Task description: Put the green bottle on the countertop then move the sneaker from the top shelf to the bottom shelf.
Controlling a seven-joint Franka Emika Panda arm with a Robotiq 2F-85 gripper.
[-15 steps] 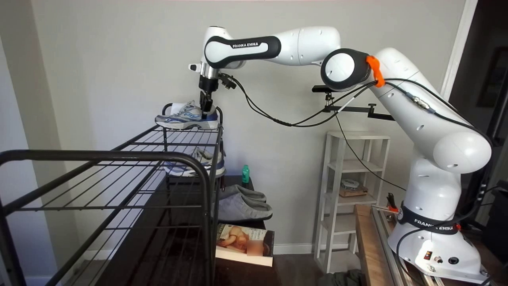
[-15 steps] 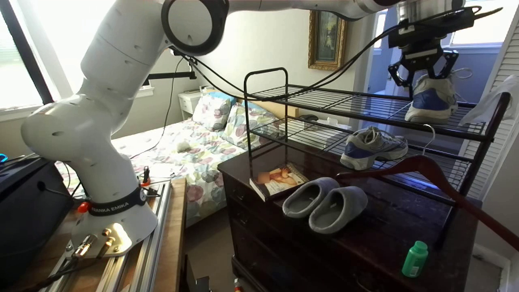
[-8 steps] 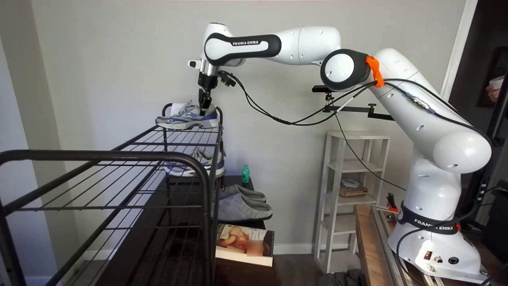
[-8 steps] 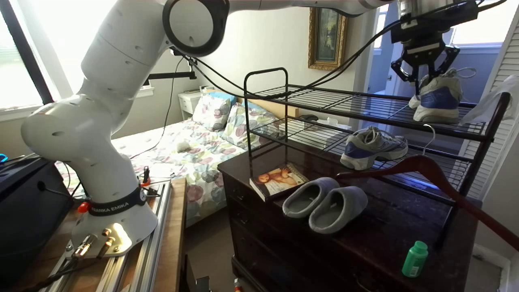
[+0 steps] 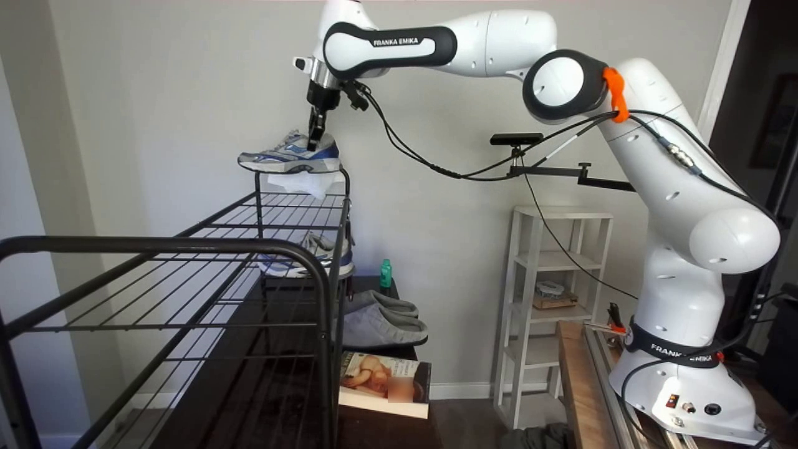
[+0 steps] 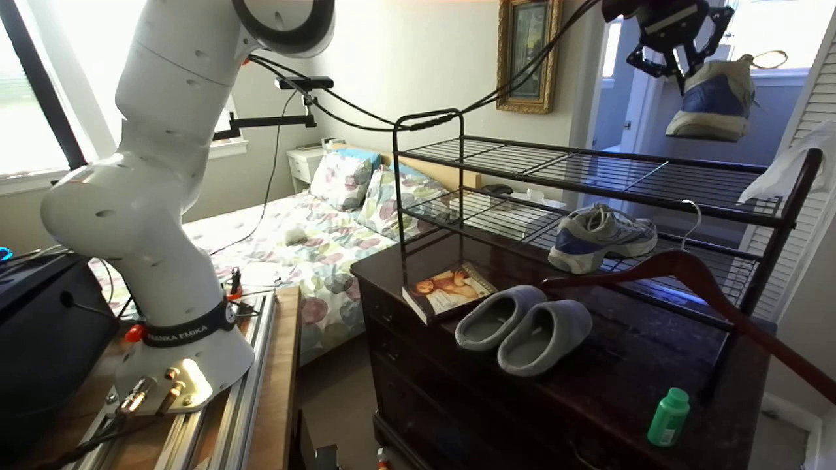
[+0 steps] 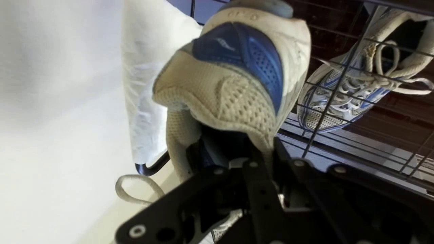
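Note:
The grey, white and blue sneaker (image 5: 290, 156) hangs level above the top shelf (image 6: 575, 171) of the black wire rack. It also shows in an exterior view (image 6: 713, 98) from its heel and in the wrist view (image 7: 240, 67). My gripper (image 6: 682, 79) is shut on the sneaker's collar wall; in the wrist view the gripper (image 7: 272, 152) has one finger inside the opening and one outside. The green bottle (image 6: 669, 418) stands upright on the dark dresser top (image 6: 627, 365), also seen in an exterior view (image 5: 386, 273). The bottom shelf (image 6: 516, 225) lies below the top one.
A matching sneaker (image 6: 604, 238) sits on the bottom shelf. A wooden hanger (image 6: 673, 264) leans at the rack's front. Grey slippers (image 6: 542, 336) and a book (image 6: 450, 287) lie on the dresser. A white cloth (image 6: 800, 163) hangs at the rack's end rail.
The arm has risen, lifting the sneaker off the top shelf to above the rack's end rail. Earlier it rested on the shelf wires and shifted slightly. Bottle and other objects stay put.

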